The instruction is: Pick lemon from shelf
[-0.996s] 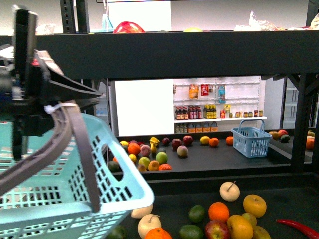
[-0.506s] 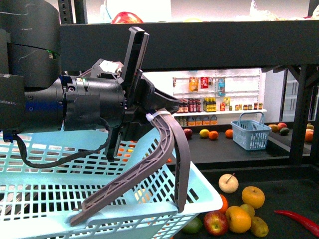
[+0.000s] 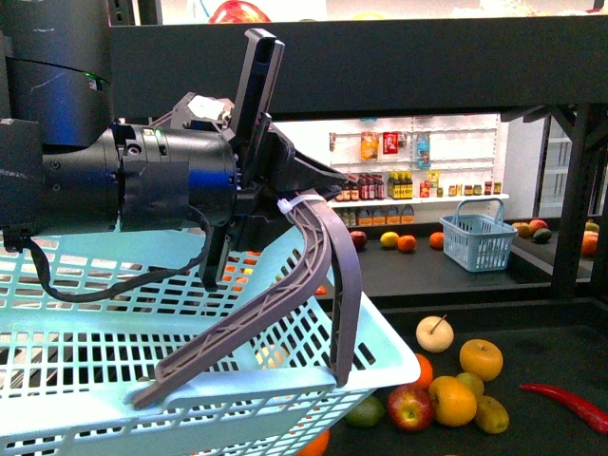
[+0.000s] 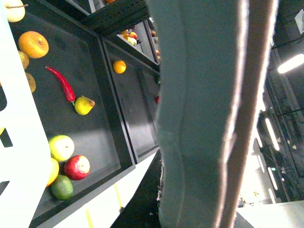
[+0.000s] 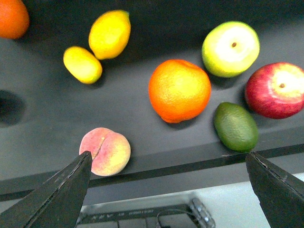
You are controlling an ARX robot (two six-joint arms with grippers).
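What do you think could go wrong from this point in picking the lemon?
The open right pincer is nearer the peach and orange than the lemon; it might grab the wrong fruit. A small yellow fruit lies close beside the lemon and could get nudged. The basket on the left pincer blocks much of the front view.

The basket (image 3: 114, 380) is seen as pale blue plastic lattice, its handle (image 3: 347, 304) as ribbed grey plastic. The shelf (image 5: 47, 114) is finished in matt black metal. A smooth, faintly glossy skin is shown by the lemon (image 5: 109, 33), a dimpled one by the orange (image 5: 179, 89).
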